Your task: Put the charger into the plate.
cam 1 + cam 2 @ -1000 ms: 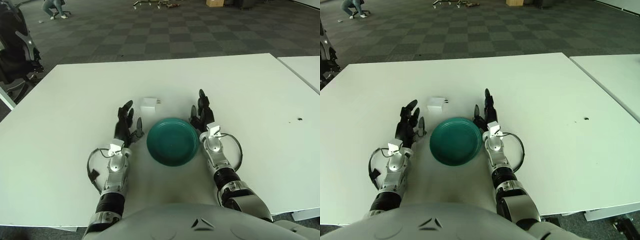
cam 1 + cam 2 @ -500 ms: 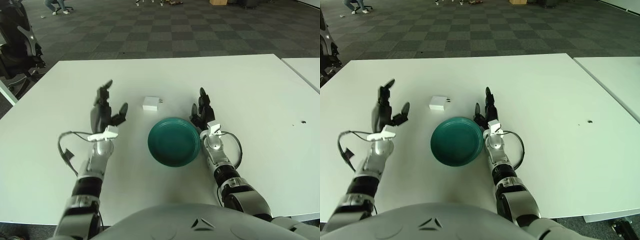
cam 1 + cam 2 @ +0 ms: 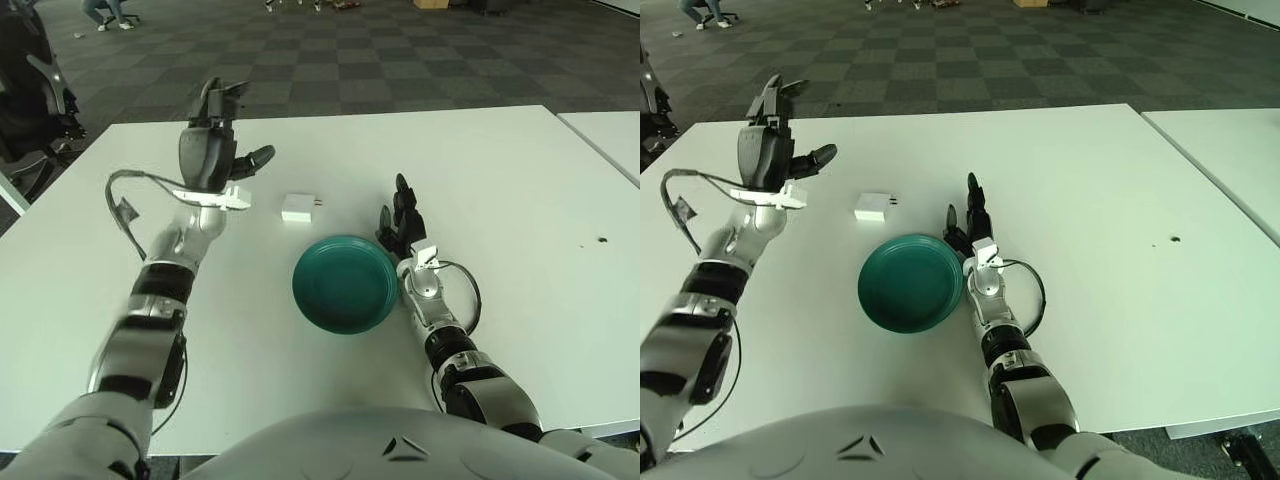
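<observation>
A small white charger (image 3: 298, 207) lies on the white table just beyond the teal plate (image 3: 346, 283). My left hand (image 3: 213, 143) is raised above the table, to the left of the charger and apart from it, with its fingers spread and nothing held. My right hand (image 3: 403, 223) shows beside the plate's right rim, its fingers straight and open.
The white table (image 3: 500, 200) stretches wide on all sides. A second table (image 3: 610, 130) stands at the far right across a narrow gap. A dark chair (image 3: 30, 90) stands off the table's left corner. A small dark speck (image 3: 600, 240) marks the table at right.
My left hand has risen from beside the plate's left rim and swung up and away, now high and left of the charger. Right hand, plate and charger have stayed put.
</observation>
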### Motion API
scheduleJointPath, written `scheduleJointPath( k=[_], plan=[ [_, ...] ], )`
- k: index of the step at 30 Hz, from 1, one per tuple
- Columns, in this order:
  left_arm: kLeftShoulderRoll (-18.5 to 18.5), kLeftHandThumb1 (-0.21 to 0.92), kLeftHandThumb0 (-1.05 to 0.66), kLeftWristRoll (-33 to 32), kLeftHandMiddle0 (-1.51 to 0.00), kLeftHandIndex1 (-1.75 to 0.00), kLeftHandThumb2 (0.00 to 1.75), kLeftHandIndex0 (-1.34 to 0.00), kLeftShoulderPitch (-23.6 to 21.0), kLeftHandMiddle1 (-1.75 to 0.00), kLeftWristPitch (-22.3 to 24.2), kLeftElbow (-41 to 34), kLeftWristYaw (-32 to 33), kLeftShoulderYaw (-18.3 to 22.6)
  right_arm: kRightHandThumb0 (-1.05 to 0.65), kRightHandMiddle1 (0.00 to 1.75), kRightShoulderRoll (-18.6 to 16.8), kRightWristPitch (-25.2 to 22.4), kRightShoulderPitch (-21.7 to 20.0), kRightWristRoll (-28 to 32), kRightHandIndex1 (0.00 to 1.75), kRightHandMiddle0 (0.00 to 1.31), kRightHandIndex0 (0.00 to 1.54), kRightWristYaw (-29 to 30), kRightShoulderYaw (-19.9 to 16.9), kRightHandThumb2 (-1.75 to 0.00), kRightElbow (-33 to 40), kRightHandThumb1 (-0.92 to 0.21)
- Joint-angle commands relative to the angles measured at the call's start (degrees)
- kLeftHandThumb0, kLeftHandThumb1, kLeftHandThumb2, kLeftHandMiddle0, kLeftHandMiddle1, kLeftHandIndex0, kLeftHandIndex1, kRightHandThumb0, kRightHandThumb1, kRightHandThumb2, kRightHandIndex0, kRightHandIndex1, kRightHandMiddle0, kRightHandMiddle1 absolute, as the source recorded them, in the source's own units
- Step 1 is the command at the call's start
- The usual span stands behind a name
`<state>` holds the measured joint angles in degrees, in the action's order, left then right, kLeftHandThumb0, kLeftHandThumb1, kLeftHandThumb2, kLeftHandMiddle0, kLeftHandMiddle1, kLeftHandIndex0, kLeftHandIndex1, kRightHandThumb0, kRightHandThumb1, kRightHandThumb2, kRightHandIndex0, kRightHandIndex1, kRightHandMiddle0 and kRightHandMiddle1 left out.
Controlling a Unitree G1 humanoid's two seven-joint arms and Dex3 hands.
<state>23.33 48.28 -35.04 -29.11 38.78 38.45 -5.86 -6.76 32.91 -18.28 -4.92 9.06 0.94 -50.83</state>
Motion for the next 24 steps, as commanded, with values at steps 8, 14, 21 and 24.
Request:
scheduleJointPath(
  k=[8,14,21,24],
  plan=[
    [5.08,0.92,-1.05,6.77,-0.33,-1.23,0.59,-0.07,-13.13,-0.02,3.54,14.28,-10.12,-12.86,-0.98,0.00,-0.54,-3.36,10.23,-0.67,0.00,0.00,0.00,1.81,0.06,-0.81,-11.47,-0.92],
    [5.78,0.92,-1.05,5.34,-0.27,-1.27,0.53,-0.07,-16.86,0.00,1.61,19.45,-16.95,-16.02,-0.97,0.00,-0.73,-2.40,10.28,-0.93,0.00,0.01,0.00,2.28,0.51,-0.80,-11.58,-0.92],
    [3.84,0.92,-1.05,2.13,-0.21,-1.22,0.52,-0.02,-23.77,0.00,-2.57,30.17,-31.01,-18.44,-0.94,0.02,-1.05,-1.88,10.37,-0.63,0.00,0.03,0.00,2.18,0.49,-0.79,-11.31,-0.92],
    [2.79,0.92,-1.05,0.82,-0.20,-1.17,0.52,-0.01,-25.21,0.00,-2.51,32.47,-34.47,-18.48,-0.93,0.02,-1.16,-1.93,10.35,-0.65,0.00,0.03,0.00,2.49,0.45,-0.79,-11.34,-0.92]
  ],
)
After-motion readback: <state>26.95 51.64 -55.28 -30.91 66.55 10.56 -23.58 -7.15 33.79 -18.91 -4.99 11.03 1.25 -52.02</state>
